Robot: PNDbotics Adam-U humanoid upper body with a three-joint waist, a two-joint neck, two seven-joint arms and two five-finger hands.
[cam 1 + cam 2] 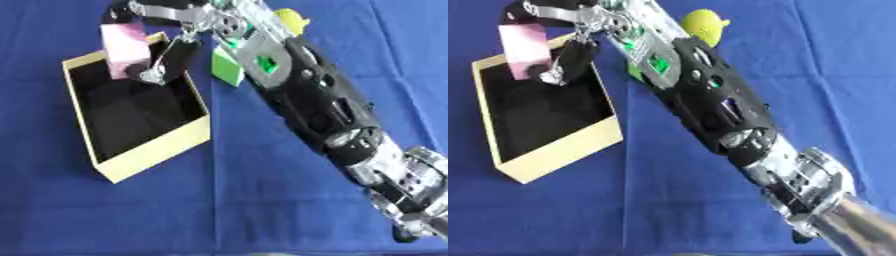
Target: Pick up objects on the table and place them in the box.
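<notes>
Right hand: the right hand [162,30] comes in on an arm from the near right and reaches across to the far left, over the box; its fingers and thumb are curled round the pink block.
Pink block: the pink block [125,45] is a pale pink upright piece held above the far part of the box, its lower end over the dark interior; whether it touches the box floor cannot be told.
Box: the box [157,147] is a cream-walled open box with a black inside, lying on the left of the table, set askew.
Green block: the green block [227,70] lies on the cloth just right of the box's far right corner, partly hidden by the arm.
Yellow object: the yellow object [704,24] is rounded and sits at the far edge, right of the arm.
Tablecloth: the blue tablecloth [262,210] covers the table.
Left hand: shows in neither view.
</notes>
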